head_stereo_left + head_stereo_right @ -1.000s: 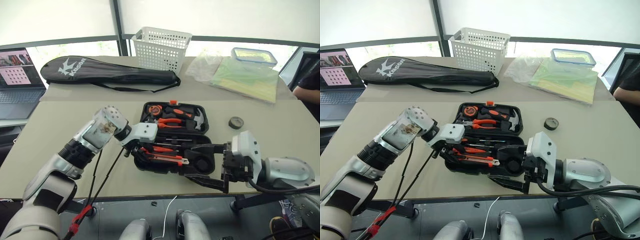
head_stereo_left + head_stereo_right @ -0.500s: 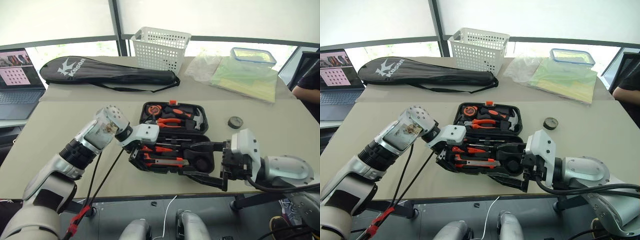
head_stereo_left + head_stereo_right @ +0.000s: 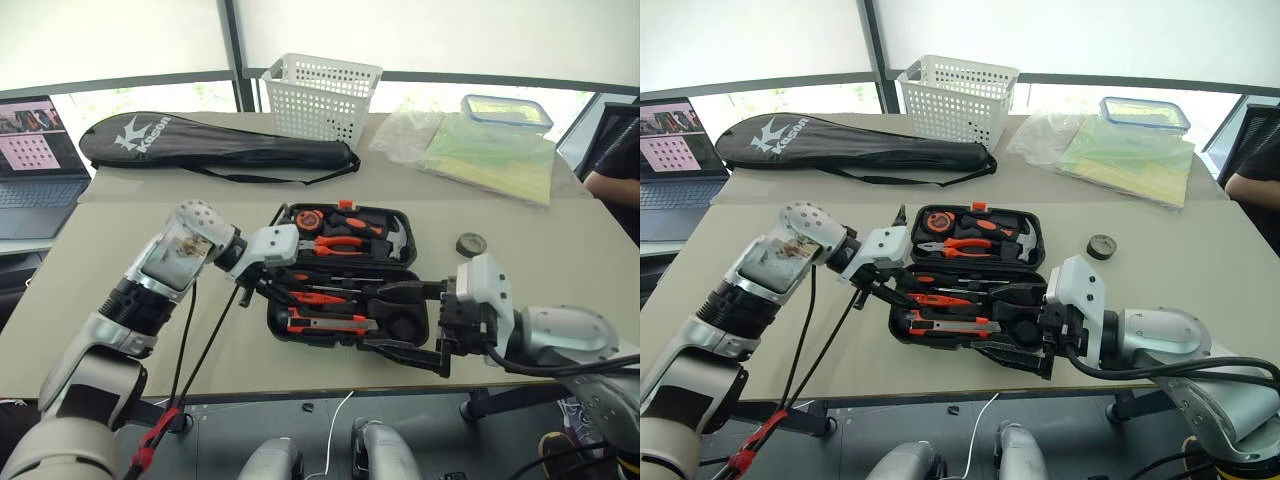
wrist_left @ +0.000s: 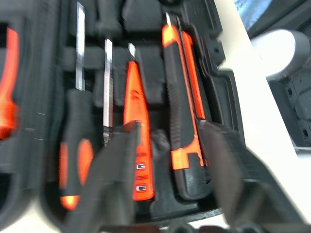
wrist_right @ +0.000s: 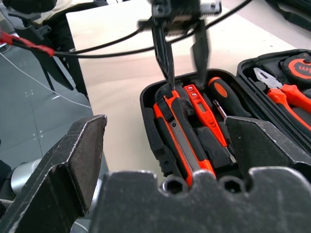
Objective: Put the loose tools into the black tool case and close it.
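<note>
Left claw (image 3: 268,285) hovers parted over the left end of the open black tool case (image 3: 345,275) on the counter (image 3: 120,250), above the tester screwdriver (image 4: 137,141) and utility knife (image 4: 177,121). Right claw (image 3: 405,320) gapes wide at the case's right front, empty. Tape roll (image 3: 471,243) lies loose beyond.

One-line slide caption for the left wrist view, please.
Left gripper open above the tool case, over the utility knife, tester screwdriver and screwdriver.

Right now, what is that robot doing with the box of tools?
The robot is packing a black plastic tool case lying open on the beige table. Its left pincer hovers over the orange-black utility knife and slim orange tester screwdriver, already inside. Its right pincer waits wide open beside the case. A small black tape roll sits outside.
</note>
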Motion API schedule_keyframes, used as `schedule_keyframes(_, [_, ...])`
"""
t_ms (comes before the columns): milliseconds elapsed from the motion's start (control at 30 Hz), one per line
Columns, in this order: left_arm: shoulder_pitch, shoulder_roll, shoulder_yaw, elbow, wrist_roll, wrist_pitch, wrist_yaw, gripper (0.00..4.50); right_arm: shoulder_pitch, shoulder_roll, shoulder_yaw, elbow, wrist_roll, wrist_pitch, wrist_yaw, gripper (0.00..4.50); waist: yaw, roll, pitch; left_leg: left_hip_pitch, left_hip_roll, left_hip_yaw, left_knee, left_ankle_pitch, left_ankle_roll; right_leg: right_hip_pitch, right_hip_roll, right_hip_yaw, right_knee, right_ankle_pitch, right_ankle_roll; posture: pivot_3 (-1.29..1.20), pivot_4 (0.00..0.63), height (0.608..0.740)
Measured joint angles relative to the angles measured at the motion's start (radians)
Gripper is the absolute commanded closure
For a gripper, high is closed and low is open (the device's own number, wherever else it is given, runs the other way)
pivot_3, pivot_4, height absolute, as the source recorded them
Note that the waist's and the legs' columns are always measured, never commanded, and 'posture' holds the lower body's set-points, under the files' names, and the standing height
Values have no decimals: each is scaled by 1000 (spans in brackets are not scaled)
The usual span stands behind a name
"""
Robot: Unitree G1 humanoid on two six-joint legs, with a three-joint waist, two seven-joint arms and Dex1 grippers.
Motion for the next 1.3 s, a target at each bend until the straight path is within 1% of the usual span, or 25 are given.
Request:
schedule_keyframes(33, [1, -2, -2, 0, 2, -2, 0, 4465, 0, 0, 0, 2, 0, 0, 0, 0, 0, 0, 0, 0, 0, 0, 0, 0, 0, 0, 0, 0, 0, 0, 0, 0, 150, 740])
schedule_keyframes(200, [9, -5, -31, 0, 33, -31, 7, 4465, 0, 0, 0, 6, 0, 0, 3, 0, -2, 0, 0, 0, 0, 0, 0, 0, 0, 0, 0, 0, 0, 0, 0, 0, 150, 740])
schedule_keyframes(300, [18, -15, -53, 8, 82, -75, 41, 4465, 0, 0, 0, 6, 0, 0, 4, 0, -1, 0, 0, 0, 0, 0, 0, 0, 0, 0, 0, 0, 0, 0, 0, 0, 150, 740])
schedule_keyframes(533, [37, -21, -65, 13, 141, -188, 73, 4465, 4, 0, 0, 6, 0, 0, -1, 0, -2, 0, 0, 1, 0, 0, 0, 0, 0, 1, 0, 0, 0, 0, 0, 0, 150, 740])
schedule_keyframes(600, [38, -36, -63, 23, 148, -199, 81, 4465, 6, 0, 0, 5, 0, 0, -2, 0, -1, 1, -1, 1, 0, 0, 0, 0, 0, 1, 0, 1, -1, 0, 0, 0, 150, 740])
schedule_keyframes(767, [23, -73, -37, 56, 109, -136, 71, 4465, 15, 0, -1, 3, 0, 0, -2, 0, 3, 0, -1, 1, 0, 0, 0, 0, 0, 1, 0, 0, 0, 0, 0, 0, 150, 740])
schedule_keyframes(867, [-21, -73, 0, 55, 52, -92, 33, 4465, 18, 0, -1, 3, 0, 0, -1, 0, 0, 0, -1, 0, 0, 0, 0, 0, 0, 0, 0, 0, 2, 0, 0, 0, 150, 740])
schedule_keyframes(967, [-46, -56, 29, 52, 24, -79, 8, 4465, 19, 0, -2, 3, 0, 0, 0, 0, -2, 0, -1, 0, 0, 0, 0, 0, 0, 1, 0, 0, 2, 0, 0, 0, 150, 740])
schedule_keyframes(1033, [-39, -49, 27, 52, 20, -77, -8, 4465, 19, 0, -2, 3, 0, 0, 0, 0, -4, 0, -1, 0, 0, 0, 0, 0, 0, 1, 0, 0, 2, 0, 0, 0, 150, 740])
schedule_keyframes(1200, [33, -18, -7, -10, 22, -82, -43, 4465, 17, 0, -2, 5, -1, 0, 0, 0, -3, 0, -1, 0, 0, 0, 0, 0, 0, 0, 0, 0, 0, 0, 0, 0, 150, 740])
schedule_keyframes(1300, [59, -12, -35, -26, 45, -98, -40, 4465, 17, 0, -2, 5, -3, 0, 0, 0, 2, 0, -1, 0, 0, 0, 1, 0, 0, 1, 0, 0, 0, 0, 0, 0, 150, 740])
